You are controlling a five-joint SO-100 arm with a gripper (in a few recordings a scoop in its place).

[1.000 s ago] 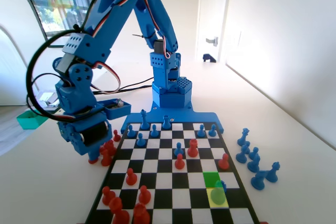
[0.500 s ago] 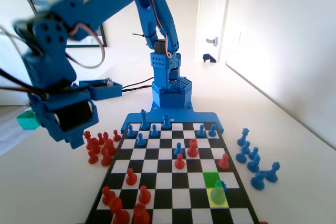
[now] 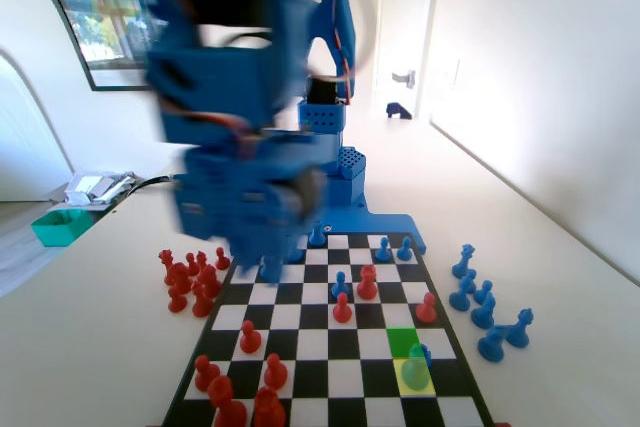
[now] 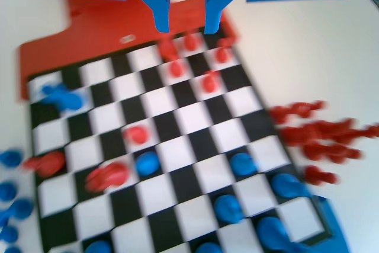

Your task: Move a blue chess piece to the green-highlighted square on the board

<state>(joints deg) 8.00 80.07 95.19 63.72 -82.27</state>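
The board (image 3: 300,345) lies in front of the blue arm. The green-highlighted square (image 3: 403,339) is near the right edge in the fixed view, with no piece on it. Just nearer than it, a blue chess piece (image 3: 419,357) stands on the yellow square (image 3: 413,377). In the wrist view that pawn is a blurred blue shape (image 4: 61,96) at the board's left edge. The arm's blurred wrist (image 3: 250,197) hangs high over the board's far left part. My gripper (image 4: 186,25) is open, its jaws apart and nothing between them, well above the board (image 4: 183,117).
Red pawns (image 3: 190,277) are heaped on the table left of the board, and blue pieces (image 3: 485,307) stand to its right. Red pieces (image 3: 240,387) and blue pieces (image 3: 340,285) are spread over the board. A green bin (image 3: 58,227) sits far left.
The arm has lifted from low beside the board's left edge and swung right, over the board's far left part. No piece has moved.
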